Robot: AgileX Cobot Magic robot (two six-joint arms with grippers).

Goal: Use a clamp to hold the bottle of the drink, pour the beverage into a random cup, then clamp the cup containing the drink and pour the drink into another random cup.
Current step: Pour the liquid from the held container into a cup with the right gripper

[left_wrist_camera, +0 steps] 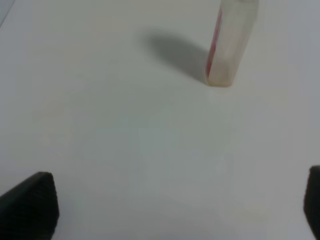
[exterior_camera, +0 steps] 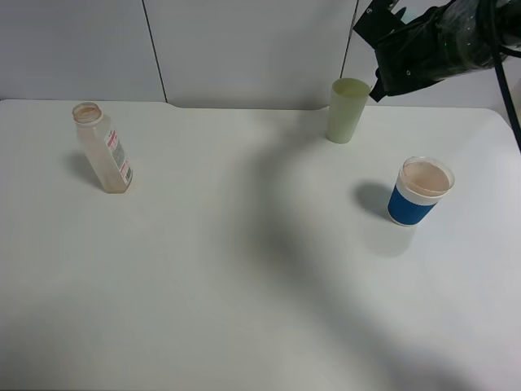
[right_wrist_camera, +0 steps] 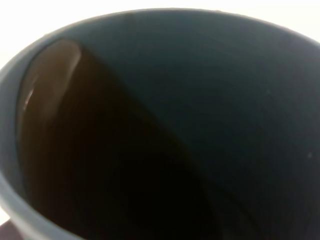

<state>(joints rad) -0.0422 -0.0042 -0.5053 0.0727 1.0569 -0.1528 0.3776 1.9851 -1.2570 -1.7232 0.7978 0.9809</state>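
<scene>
From the high camera, the right arm (exterior_camera: 431, 41) is hanging raised at the far right edge, above and behind the blue-banded white cup (exterior_camera: 421, 191), which is already showing a pale brownish fill. The pale yellow-green tumbler (exterior_camera: 347, 110) is standing upright near the back of the white surface (exterior_camera: 244, 285), and the bottle (exterior_camera: 103, 148) is standing well apart on the left, uncapped. The right claw itself is visible here, but its grip cannot be told from this view. Judging by the layout, the second pour looks to be under way or ending; doing it well means tilting slowly with the rim centred over the receiving cup, then righting it before lowering. The room is showing only plain grey wall panels.

In the left wrist view, the left claw (left_wrist_camera: 175, 210) is hovering released, its dark fingertips (left_wrist_camera: 30, 207) wide apart with nothing between them, and the bottle (left_wrist_camera: 231, 42) is standing ahead on the bare surface.

In the right wrist view, the teal cup (right_wrist_camera: 210, 90) is filling the picture, dark inside with brown liquid (right_wrist_camera: 50, 85) along one wall; presumably it is being carried, though no fingers are showing.
</scene>
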